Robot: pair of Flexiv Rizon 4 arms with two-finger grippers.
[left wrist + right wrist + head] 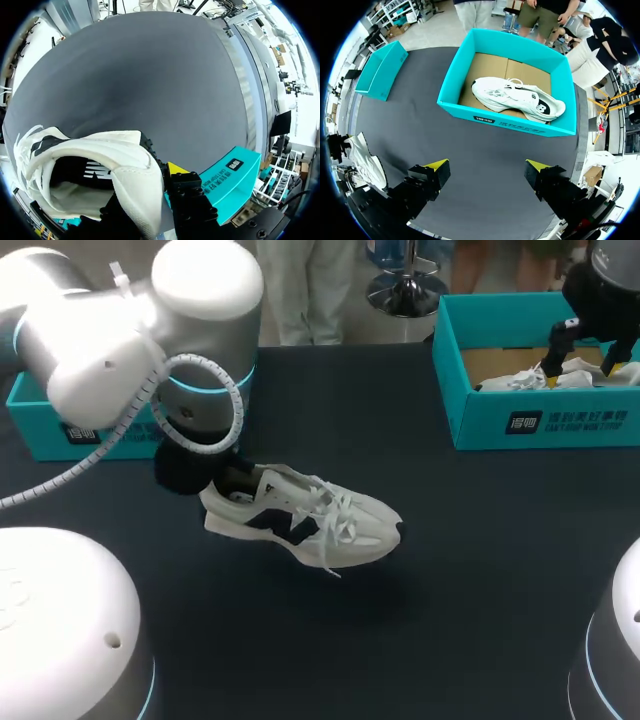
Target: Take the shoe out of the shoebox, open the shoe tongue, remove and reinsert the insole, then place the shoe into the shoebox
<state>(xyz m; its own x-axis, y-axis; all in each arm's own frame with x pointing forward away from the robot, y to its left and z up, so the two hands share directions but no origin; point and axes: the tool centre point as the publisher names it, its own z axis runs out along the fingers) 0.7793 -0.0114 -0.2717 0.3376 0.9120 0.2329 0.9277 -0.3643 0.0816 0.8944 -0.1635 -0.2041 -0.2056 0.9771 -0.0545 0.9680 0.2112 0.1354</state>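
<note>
The dark table (480,570) carries the teal shoebox (500,425) at its far right. Only the right wrist view shows the second shoe (517,97) inside it whole. The white shoe (310,520) with dark side panels hangs over the table, its heel wall clamped between the left fingers (187,192). The right fingers (427,177) stand wide apart by the shoebox, holding nothing.

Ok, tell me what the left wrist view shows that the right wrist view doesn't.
Only the left wrist view shows the inside of the held shoe, with its heel clamped in the left gripper. Only the right wrist view shows the open shoebox with a second shoe lying in it, and the open right gripper over the table. Both show the held shoe, the dark table and the separate teal box part.
</note>
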